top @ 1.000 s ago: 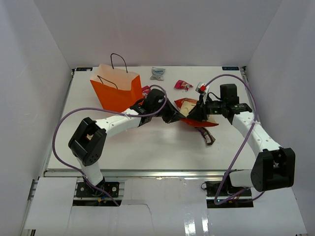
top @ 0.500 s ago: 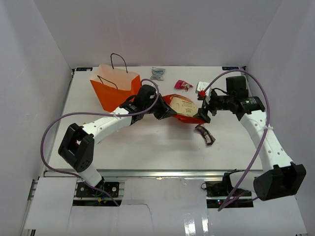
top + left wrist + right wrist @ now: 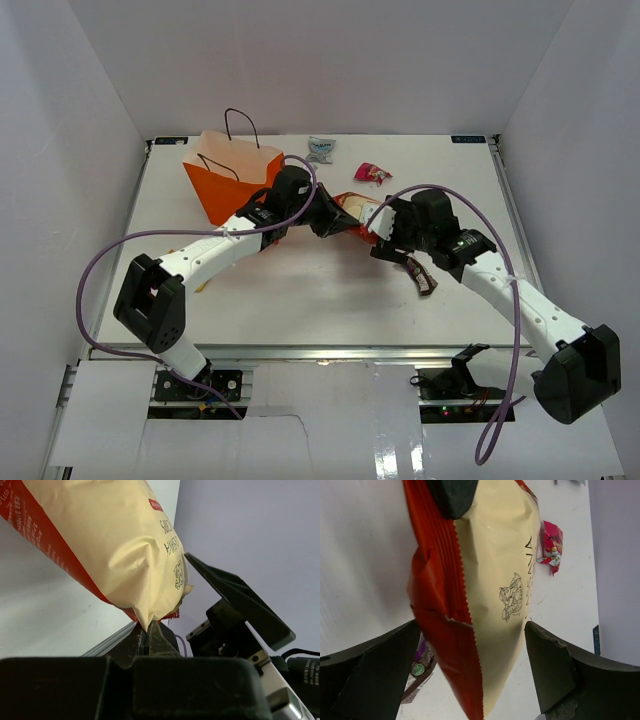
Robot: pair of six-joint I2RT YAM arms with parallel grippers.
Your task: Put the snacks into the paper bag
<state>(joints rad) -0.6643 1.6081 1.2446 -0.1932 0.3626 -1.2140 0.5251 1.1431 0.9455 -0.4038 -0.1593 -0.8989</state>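
Left end effector point(image 3: 147, 636): clenching on the end seam of the chip bag point(image 3: 100, 535) and gripping only that thin crimped edge.
Right end effector point(image 3: 472, 630): standing released, with its fingers spread to either side of the chip bag's lower end and, as far as its wrist view is showing, touching nothing.
Chip bag position: hanging between the two end effectors over the middle of the table point(image 3: 300, 290), apparently lifted, near the paper bag point(image 3: 235, 185) but not in it.
Step in hand (judged): passing the chip bag from the left end effector to the right one.
Method advised: keeping the seam pinch firm, travelling slowly, presenting the narrow end to the right end effector, and closing that on the chip bag before the left one lets go.
Other items: the magenta packet point(image 3: 373, 173) and pale blue packet point(image 3: 320, 148) are lying toward the far edge. A dark candy bar point(image 3: 425, 278) is lying beside the right arm.
Obstructions: the black handles point(image 3: 240, 122) are standing over the rim, and the left forearm is crowding the paper bag's side.
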